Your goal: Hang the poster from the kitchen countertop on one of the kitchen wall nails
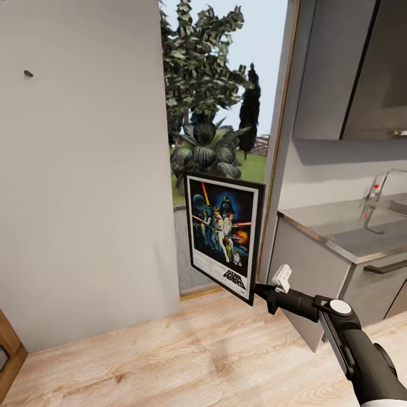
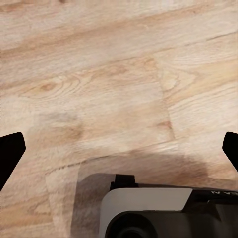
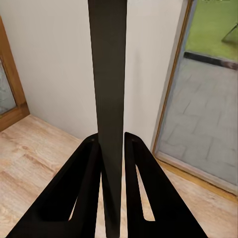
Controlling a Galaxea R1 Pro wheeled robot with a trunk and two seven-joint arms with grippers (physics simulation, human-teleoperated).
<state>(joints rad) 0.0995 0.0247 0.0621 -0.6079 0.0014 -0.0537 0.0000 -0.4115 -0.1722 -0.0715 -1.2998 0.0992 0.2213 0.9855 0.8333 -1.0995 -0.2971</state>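
The right end effector [image 1: 261, 291] was clamped on the poster [image 1: 225, 236], its two fingers [image 3: 89, 188] pressed against either face of the thin frame at the lower corner nearest the worktop [image 1: 339, 226]. The poster stood upright but slightly tilted, held in the air well clear of the worktop and in front of the glass door [image 1: 226, 141], with the wooden floor [image 1: 169, 350] below it. The wall nail [image 1: 28, 73] sat high on the pale grey wall [image 1: 85, 198], well above the poster and far to the side away from the worktop.

The main risk, as it looked, was the grip itself: a pinch at one bottom corner left most of the frame hanging beyond the fingers, so a quick swing toward the nail could have let the poster pivot or slip out and drop to the floor. A second risk was the reach; the nail was high and the arm was already stretched out, so the base or trunk probably needed to shift first, and the frame's far edge could have struck the wall or the door frame on the way. Because the nail is so tiny, it could easily have been missed

The left end effector [image 2: 119, 148] pointed down at the floor with its fingertips spread wide and nothing between them
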